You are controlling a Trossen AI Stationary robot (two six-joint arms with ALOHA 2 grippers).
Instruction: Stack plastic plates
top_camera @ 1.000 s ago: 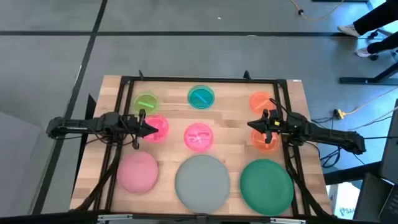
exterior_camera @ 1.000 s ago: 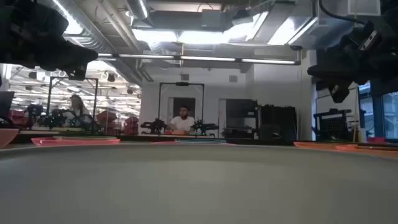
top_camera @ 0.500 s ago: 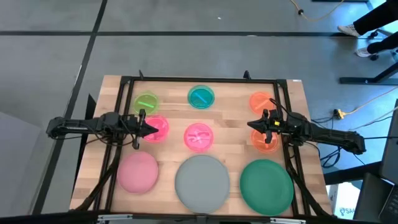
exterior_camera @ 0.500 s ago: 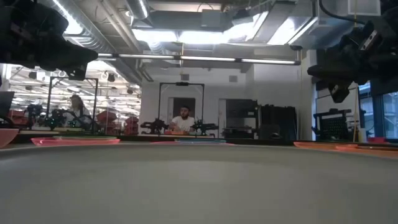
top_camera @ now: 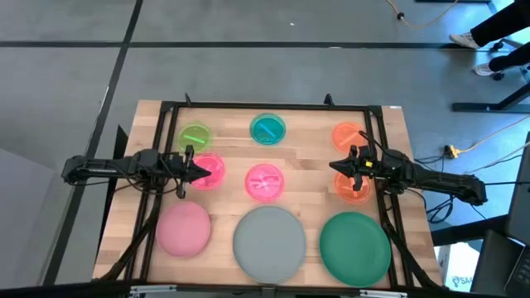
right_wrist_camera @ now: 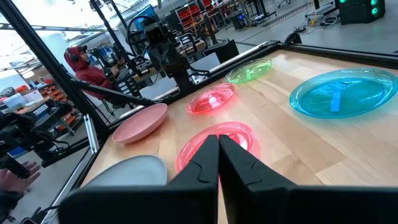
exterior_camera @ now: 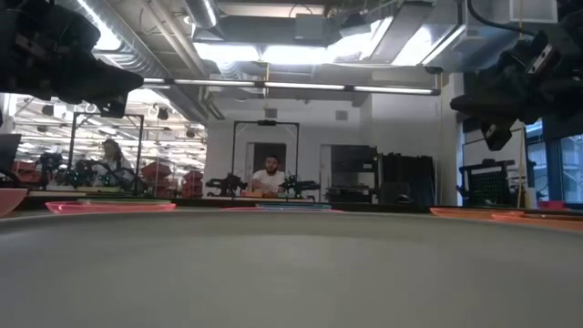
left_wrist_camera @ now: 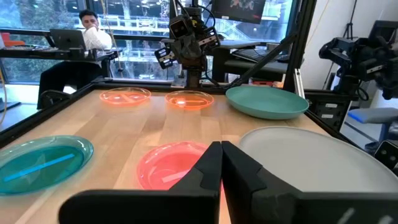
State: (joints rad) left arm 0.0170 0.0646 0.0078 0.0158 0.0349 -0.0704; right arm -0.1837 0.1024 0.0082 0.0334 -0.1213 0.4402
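Both grippers, left gripper point(top_camera: 199, 169) and right gripper point(top_camera: 341, 163), hung with fingers pressed together. To stack well, one should open wide, then drop low beside a small plate's rim.

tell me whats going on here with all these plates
Nothing is being handled yet. Nine plates lie singly on the table, none stacked: pink, grey and green large ones in the near row, six small translucent ones behind. The left gripper hovers shut over a small pink plate, the right gripper shut over a small orange plate.
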